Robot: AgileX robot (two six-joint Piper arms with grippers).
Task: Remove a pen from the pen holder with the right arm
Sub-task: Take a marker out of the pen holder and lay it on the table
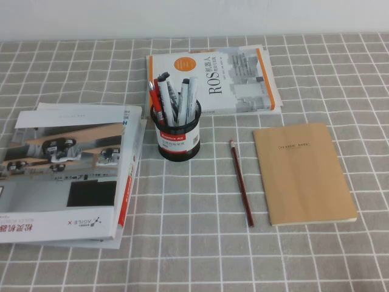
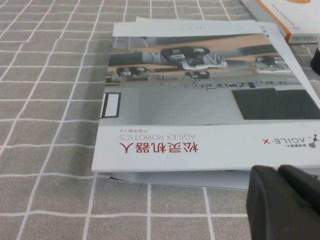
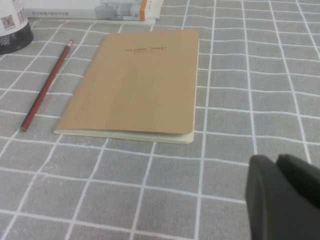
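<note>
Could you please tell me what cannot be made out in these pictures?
High view: both arms lie outside the frame.
The left gripper, shut near the brochure, and the right gripper, shut near the notebook: cropped by the wrist views' edges.
Lower ends of the pens: hidden inside the pen holder, high view.
Label on the pen holder: too small to read.
</note>
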